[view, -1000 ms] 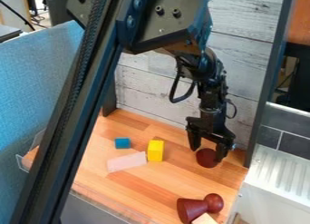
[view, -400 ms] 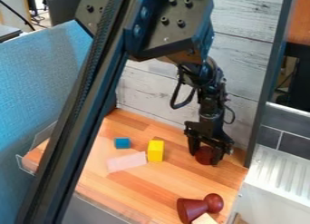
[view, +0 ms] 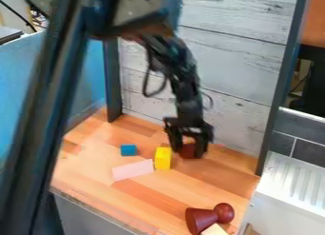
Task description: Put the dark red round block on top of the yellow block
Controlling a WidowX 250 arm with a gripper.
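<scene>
Fingers [view: 202,144] grip a dark reddish-brown, rounded piece [view: 188,151], partly hidden between them.

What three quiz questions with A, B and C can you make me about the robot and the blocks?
1. Where is the small dark red piece?
A) On top of the yellow block
B) Between the fingers of the gripper
C) At the table's front edge

2. What colour is the small cube?
A) Green
B) Orange
C) Blue

3. How is the dark red cone with the round knob?
A) Lying on its side
B) Standing upright
C) Hanging in the air

1: B, the piece shows between the two fingers.
2: C, its faces are blue.
3: A, its knob points sideways, not up.
</scene>
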